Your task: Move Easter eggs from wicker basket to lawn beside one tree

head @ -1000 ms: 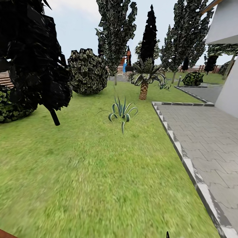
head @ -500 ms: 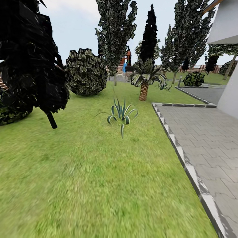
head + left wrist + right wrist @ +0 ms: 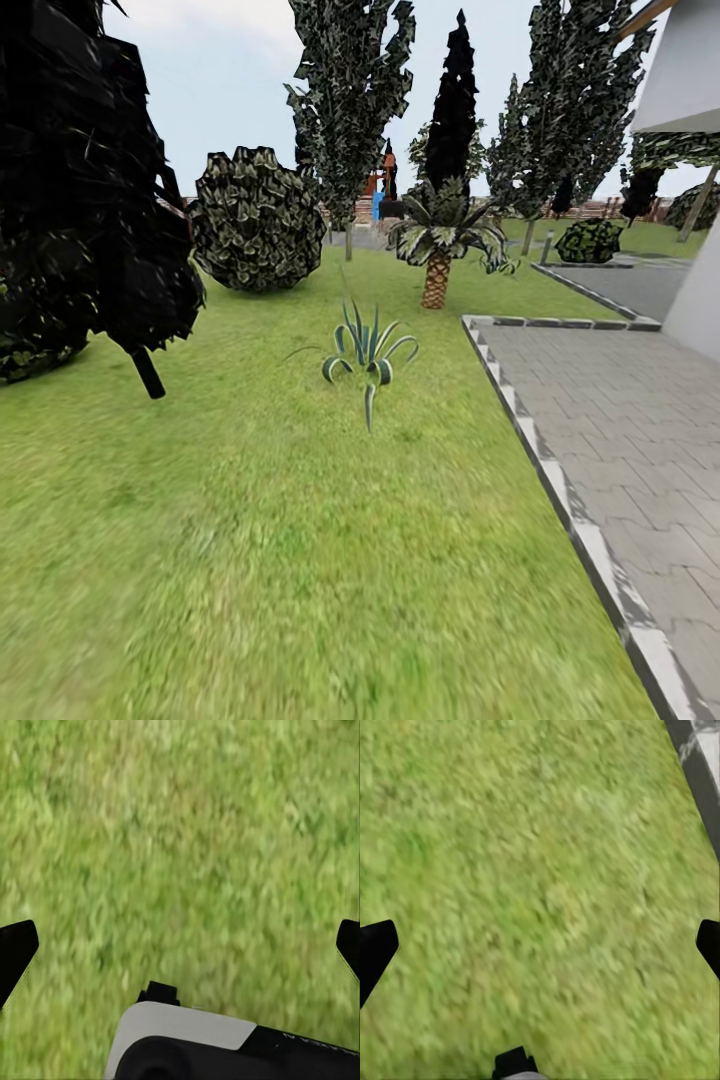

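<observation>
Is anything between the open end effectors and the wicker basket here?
That cannot be judged: the basket is not visible. Both wrist views look past wide-spread fingers at bare lawn. Ahead on the lawn stand a spiky agave-like plant and a small palm.

In the left wrist view the left claw (image 3: 180,945) is spread wide: one black fingertip (image 3: 15,949) sits at the left edge of the frame, the other at the right edge, with nothing between them. A white and black part of the wrist housing fills the bottom centre of that frame, topped by a small black stub.

In the right wrist view the right claw (image 3: 540,945) is parted just as wide, one dark fingertip (image 3: 373,949) at the left edge, its partner at the right edge, holding nothing. A small black stub of the wrist peeks in at the bottom centre.
</observation>
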Motion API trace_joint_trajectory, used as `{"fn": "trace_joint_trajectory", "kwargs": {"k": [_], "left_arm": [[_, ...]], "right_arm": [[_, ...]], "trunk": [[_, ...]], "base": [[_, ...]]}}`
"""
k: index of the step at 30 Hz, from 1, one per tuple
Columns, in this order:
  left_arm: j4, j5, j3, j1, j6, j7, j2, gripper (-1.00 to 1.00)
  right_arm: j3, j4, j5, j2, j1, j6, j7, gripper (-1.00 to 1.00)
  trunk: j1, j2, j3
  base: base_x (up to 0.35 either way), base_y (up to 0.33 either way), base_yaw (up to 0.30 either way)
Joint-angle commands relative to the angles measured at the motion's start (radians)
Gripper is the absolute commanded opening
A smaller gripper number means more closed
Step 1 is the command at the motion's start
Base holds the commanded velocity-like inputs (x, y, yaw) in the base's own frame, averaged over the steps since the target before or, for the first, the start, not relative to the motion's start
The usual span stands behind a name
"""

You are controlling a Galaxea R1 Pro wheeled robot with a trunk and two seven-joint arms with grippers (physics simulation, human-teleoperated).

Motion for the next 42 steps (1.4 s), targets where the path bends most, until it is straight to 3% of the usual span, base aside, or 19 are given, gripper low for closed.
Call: {"fn": "trace_joint_trajectory", "kwargs": {"k": [1,42], "left_arm": [[0.001,0.001,0.001,-0.001,-0.003,0.000,0.000,1.00],[0.002,-0.007,-0.004,-0.001,-0.001,0.004,-0.003,1.00]], "right_arm": [[0.002,0.002,-0.002,0.001,-0.001,-0.004,-0.002,1.00],[0.002,0.002,-0.002,0.000,-0.001,-0.004,-0.002,1.00]], "trunk": [[-0.003,0.007,0.002],[-0.160,0.294,0.131]], "base": [[0.338,0.026,0.000],[0.339,0.001,0.000]]}}
